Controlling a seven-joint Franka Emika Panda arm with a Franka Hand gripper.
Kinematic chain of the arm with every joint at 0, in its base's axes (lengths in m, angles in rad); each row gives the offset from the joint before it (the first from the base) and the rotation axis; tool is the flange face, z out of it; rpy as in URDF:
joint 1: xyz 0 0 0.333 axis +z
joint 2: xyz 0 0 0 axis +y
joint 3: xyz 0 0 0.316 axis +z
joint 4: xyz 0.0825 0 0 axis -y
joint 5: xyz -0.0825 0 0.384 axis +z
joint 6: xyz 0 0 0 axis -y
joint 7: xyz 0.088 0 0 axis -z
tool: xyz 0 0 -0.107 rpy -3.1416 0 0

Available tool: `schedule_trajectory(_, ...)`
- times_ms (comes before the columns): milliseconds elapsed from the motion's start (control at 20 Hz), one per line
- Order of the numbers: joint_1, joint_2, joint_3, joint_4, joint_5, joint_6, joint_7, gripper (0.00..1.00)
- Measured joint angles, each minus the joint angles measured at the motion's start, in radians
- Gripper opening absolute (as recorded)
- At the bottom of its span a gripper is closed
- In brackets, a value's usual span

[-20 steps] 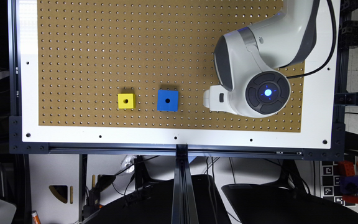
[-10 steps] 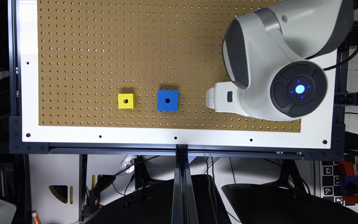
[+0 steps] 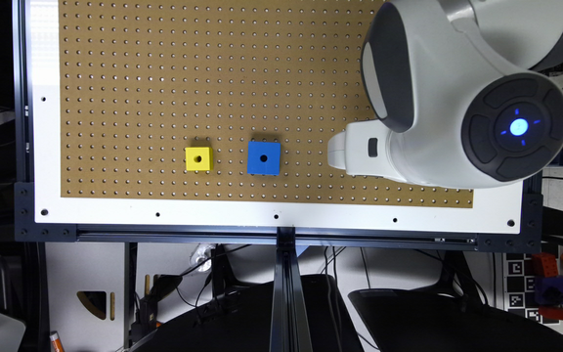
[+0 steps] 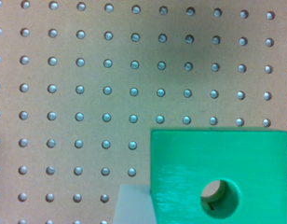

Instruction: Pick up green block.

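Green block (image 4: pixel 220 177): seen close in the wrist view, a smooth, matte-plastic cube face with sharp straight edges and a round through-hole set off-centre in the frame; faint brushed streaks show on the surface. A pale grey flat piece (image 4: pixel 134 203) sits against its edge, possibly a finger of the pincer, though the view is too tight to be sure. The pincer is clamped on the block.

Pegboard (image 3: pixel 213 73): brown, fibrous-looking sheet with a regular grid of small round holes, set in a white border (image 3: pixel 281 215) with a few dark screw holes, all on a bench of black aluminium framing (image 3: pixel 289 288).

Exterior view: the white part of the pincer (image 3: pixel 359 154) projects from beneath the arm's large rounded white housing (image 3: pixel 433 98), whose dark grey end cap carries a glowing blue light (image 3: pixel 518 127). Blue cube (image 3: pixel 264 158), larger, with a dark central hole, lies near the pincer toward the exterior view's left. Yellow cube (image 3: pixel 199 159), smaller, also holed, sits further left, apart from the blue one.

Below the bench: dark cables, black rounded shapes, and a fiducial marker (image 3: pixel 518 283) beside coloured bricks (image 3: pixel 562 278) at the exterior view's right.
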State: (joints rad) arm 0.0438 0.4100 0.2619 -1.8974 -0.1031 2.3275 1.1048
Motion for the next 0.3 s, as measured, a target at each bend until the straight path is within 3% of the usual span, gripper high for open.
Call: schedule_trajectory(300, 0.0, -0.042, 0.003, 0.0, 0.0023, -0.034, 0.001, 0.0)
